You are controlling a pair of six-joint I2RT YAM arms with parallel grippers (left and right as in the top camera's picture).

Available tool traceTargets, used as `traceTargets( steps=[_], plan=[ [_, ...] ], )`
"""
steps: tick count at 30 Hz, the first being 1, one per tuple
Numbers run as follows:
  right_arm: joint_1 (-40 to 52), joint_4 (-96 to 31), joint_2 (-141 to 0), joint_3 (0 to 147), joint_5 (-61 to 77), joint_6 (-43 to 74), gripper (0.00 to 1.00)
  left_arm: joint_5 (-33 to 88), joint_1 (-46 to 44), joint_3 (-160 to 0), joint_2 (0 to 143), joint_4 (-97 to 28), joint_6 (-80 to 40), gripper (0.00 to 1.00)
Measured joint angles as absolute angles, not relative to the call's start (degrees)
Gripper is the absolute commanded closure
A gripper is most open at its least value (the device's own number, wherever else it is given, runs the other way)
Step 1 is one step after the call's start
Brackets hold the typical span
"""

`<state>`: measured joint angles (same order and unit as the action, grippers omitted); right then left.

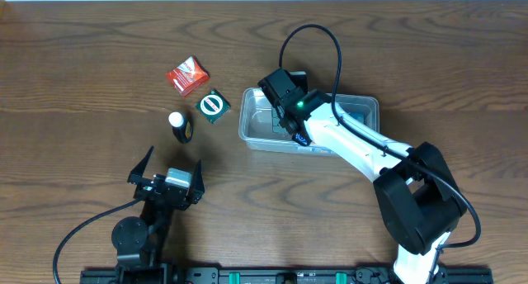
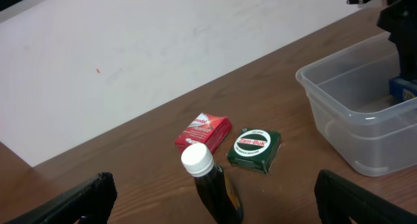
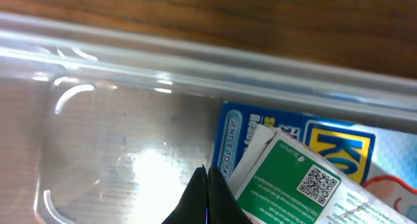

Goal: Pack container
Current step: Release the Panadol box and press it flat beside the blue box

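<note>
Two arms work at a brown wooden surface (image 1: pixel 82 53), and the clear plastic container (image 1: pixel 245 119) sits a little right of its middle, long side running left to right. The right hand (image 3: pixel 207 188) reaches down inside the container, and its two fingers are pressed flat together into a single dark point with no gap between them. That point hangs over the container's bare see-through floor, close against the left edge of a blue printed packet (image 3: pixel 260 129) lying flat in the container. A green and white paper packet (image 3: pixel 293 178) bearing a QR code lies partly over the blue one, tilted. Whether the closed tip touches either packet cannot be told. Three small things lie outside the container, all to its left. A green box (image 1: pixel 214 106) with a round white label is nearest, just beside the container's far left corner but apart from it. A red packet (image 1: pixel 188 75) lies beyond the green box, farther from the container and toward the surface's far edge. A dark bottle (image 1: pixel 179 126) with a white cap lies beside the green box on the side away from the container. The left hand (image 1: pixel 169 170) is well apart from the container, nearer the front edge than the bottle, with its fingers (image 2: pixel 85 198) spread wide and holding nothing.
</note>
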<state>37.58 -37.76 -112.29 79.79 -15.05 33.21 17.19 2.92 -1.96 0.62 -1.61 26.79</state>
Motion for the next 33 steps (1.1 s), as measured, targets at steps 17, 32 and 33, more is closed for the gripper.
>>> traceTargets(
  steps=[17,32,33],
  plan=[
    [37.6,-44.8,-112.3,79.8,-13.9,32.9,0.99,17.2,2.9,-2.0,0.6,-1.6,26.8,0.02],
    [37.6,-48.8,-112.3,79.8,-13.2,32.8,0.99,17.2,2.9,-2.0,0.6,-1.6,26.8,0.02],
    [37.6,-48.7,-112.3,79.8,-13.2,32.8,0.99,17.2,2.9,-2.0,0.6,-1.6,26.8,0.02]
  ],
)
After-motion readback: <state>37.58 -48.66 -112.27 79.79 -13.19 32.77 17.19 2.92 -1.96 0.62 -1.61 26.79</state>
